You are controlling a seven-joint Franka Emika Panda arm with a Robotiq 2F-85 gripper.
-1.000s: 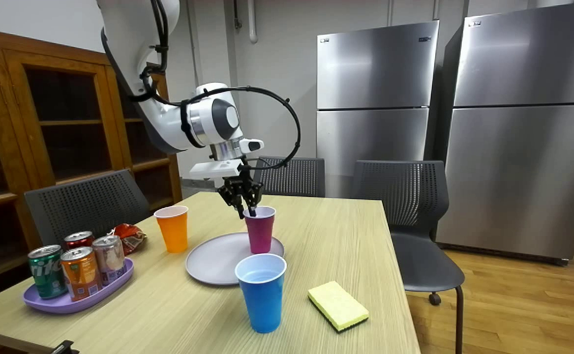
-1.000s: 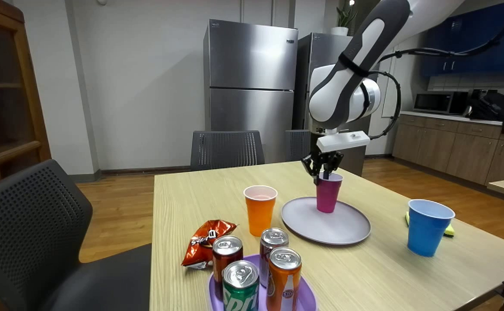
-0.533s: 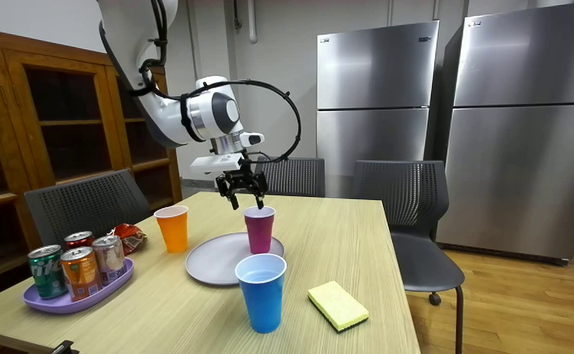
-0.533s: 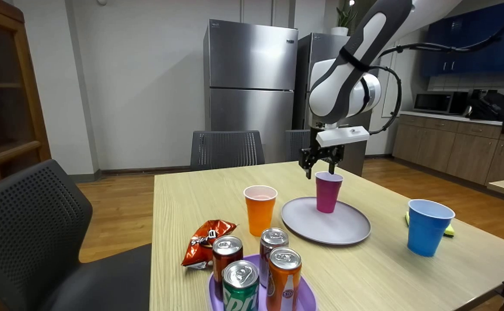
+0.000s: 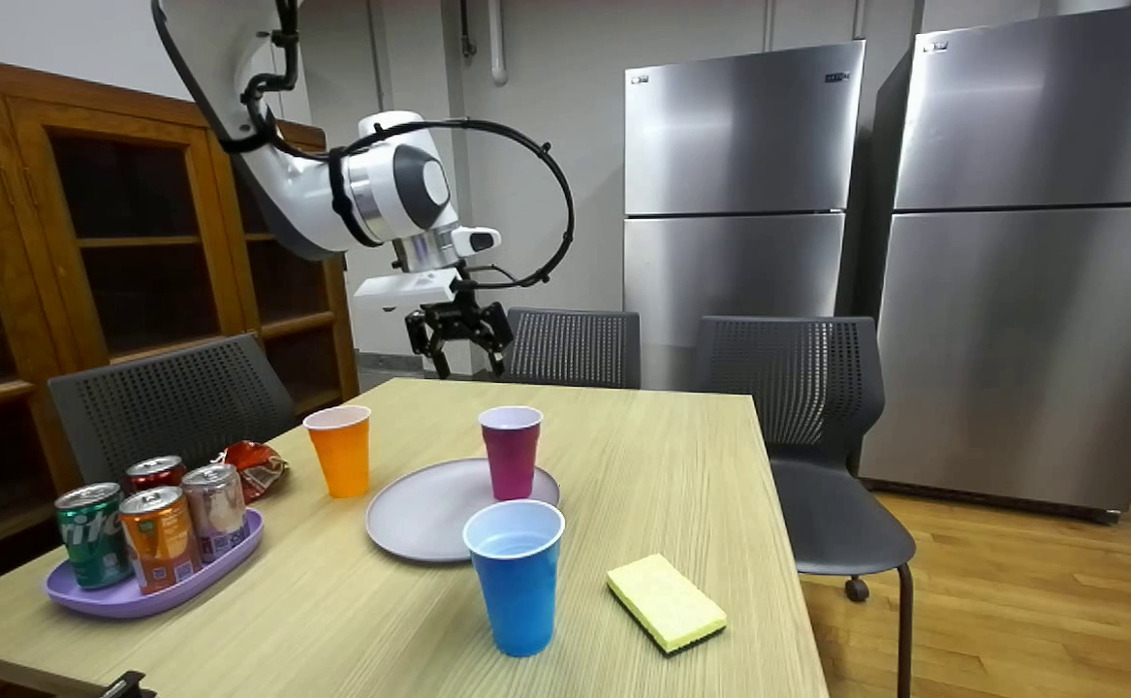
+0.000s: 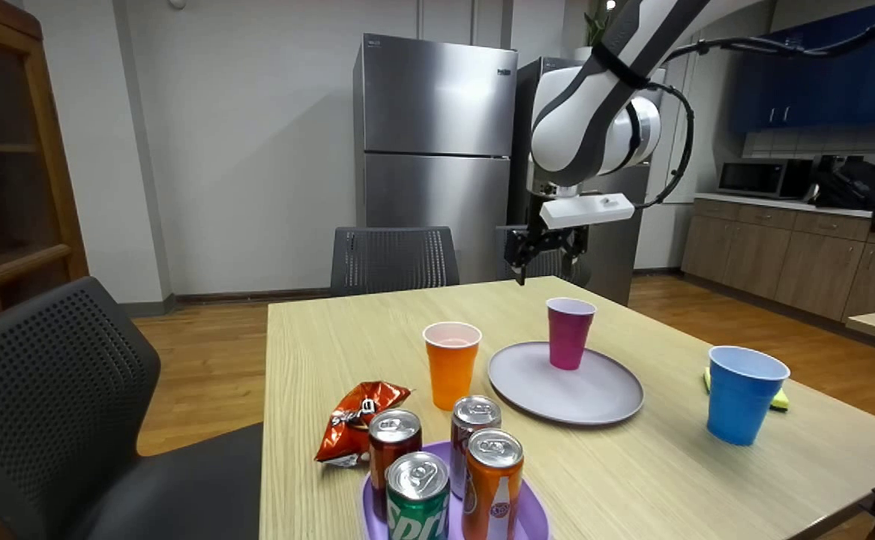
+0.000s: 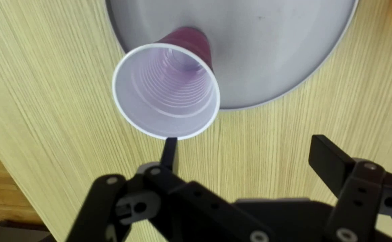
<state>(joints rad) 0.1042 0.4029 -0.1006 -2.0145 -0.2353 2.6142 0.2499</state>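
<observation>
The gripper (image 5: 470, 372) has gone up, off the dark pink cup (image 5: 512, 456). A second ago its fingertips were down at the cup's rim. Now the fingers (image 7: 330, 163) are spread wide, with nothing held between them. So it seems the cup has been let go, and the gripper is out of its way. The cup stands up straight by itself on the gray plate (image 5: 420, 528).

In an exterior view, the table (image 5: 662, 485) is light wood. An orange cup (image 5: 340, 456) is left of the plate, and a blue cup (image 5: 518, 591) is nearer. A yellow sponge (image 5: 667, 599) lies right of the blue cup. On the near left, four cans (image 5: 160, 548) stand on a purple tray (image 5: 124, 608), with a red snack bag (image 5: 253, 470) just past them. A wooden cupboard (image 5: 129, 223) is on the left, dark chairs (image 5: 788, 378) are around the table, and two silver fridges (image 5: 735, 271) are at the far side. A kitchen counter (image 6: 797, 255) with a microwave (image 6: 752, 178) shows on the far right in an exterior view.
</observation>
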